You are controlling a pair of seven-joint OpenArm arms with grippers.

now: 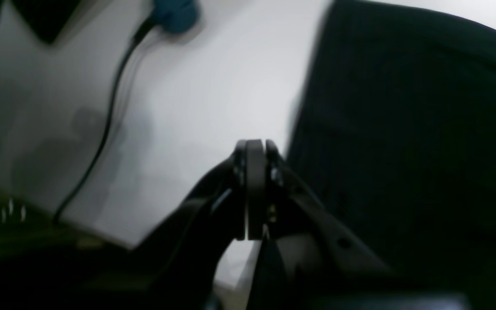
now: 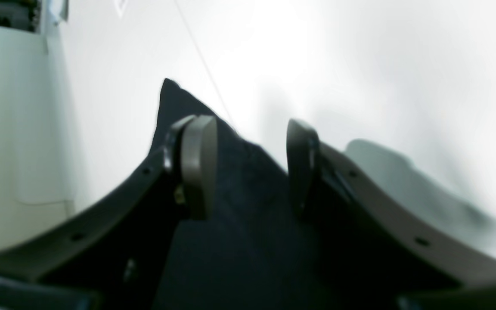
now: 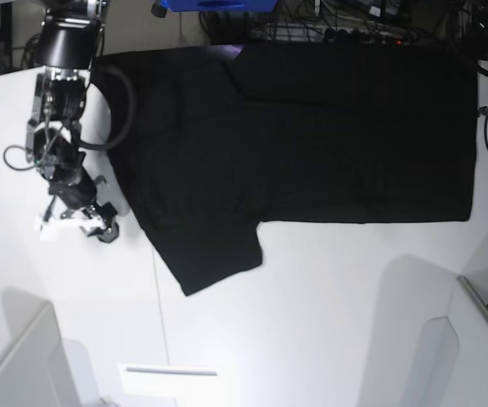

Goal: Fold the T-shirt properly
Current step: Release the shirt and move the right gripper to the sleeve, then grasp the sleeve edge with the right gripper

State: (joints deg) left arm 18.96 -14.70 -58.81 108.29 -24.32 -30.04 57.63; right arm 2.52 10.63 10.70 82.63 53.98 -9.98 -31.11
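T-shirt (image 3: 311,136) cloth is lying flat and black across the far part of the white surface (image 3: 328,314), with one short sleeve reaching down toward the near side. At the left of the base view, my right hand (image 3: 91,222) is hovering just beside the shirt's left edge; through its wrist camera its two pads are standing apart with dark cloth showing between them, gripping nothing. My left hand (image 1: 255,189) is showing only in its own wrist view, pads pressed together with nothing between them, hanging over bare surface with the shirt's edge just to its right and a black cable (image 1: 110,116) trailing on the left.
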